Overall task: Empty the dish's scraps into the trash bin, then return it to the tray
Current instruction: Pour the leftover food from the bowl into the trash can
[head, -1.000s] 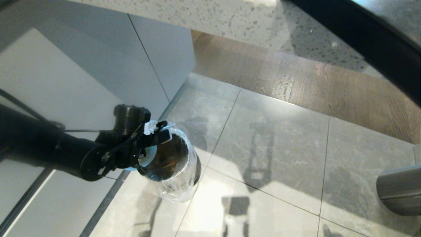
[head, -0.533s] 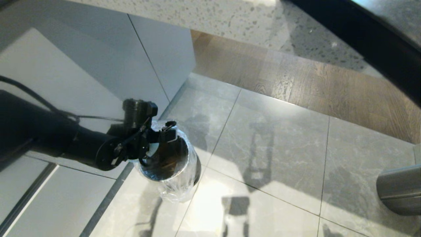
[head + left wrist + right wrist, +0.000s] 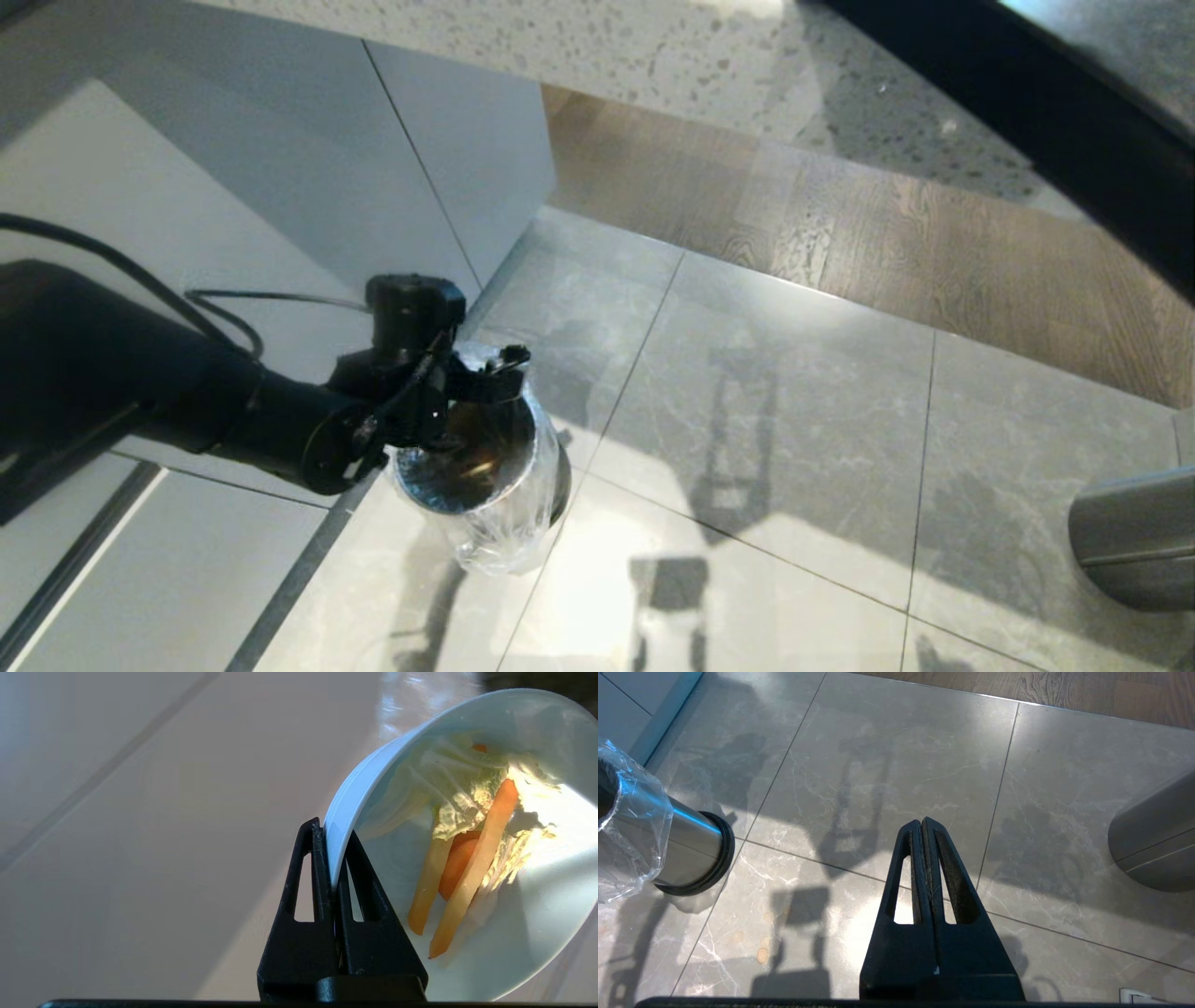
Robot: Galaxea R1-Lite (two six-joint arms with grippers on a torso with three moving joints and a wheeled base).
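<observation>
Over the grey tiled floor point(image 3: 794, 448), beside the pale cabinet point(image 3: 280, 168), the left arm has reached further across the trash bin point(image 3: 504, 485) than a second ago, and its wrist has rolled. The right tool point(image 3: 924, 826) is parked above the floor, its two fingers pressed together and holding nothing.

The left tool point(image 3: 332, 858) is clamped on the rim of the dish point(image 3: 523, 933). In the head view the dish showed as a pale edge beside the bin mouth one second ago; now the tool covers it, above the mouth. I judge this to be the tipping step, in progress.

In the left wrist view the dish stands steeply on its edge, its open side turned sideways. The scraps point(image 3: 467, 858) are not yet out: they cling to the inner wall, and the long carrot sticks lie along the slope.
</observation>
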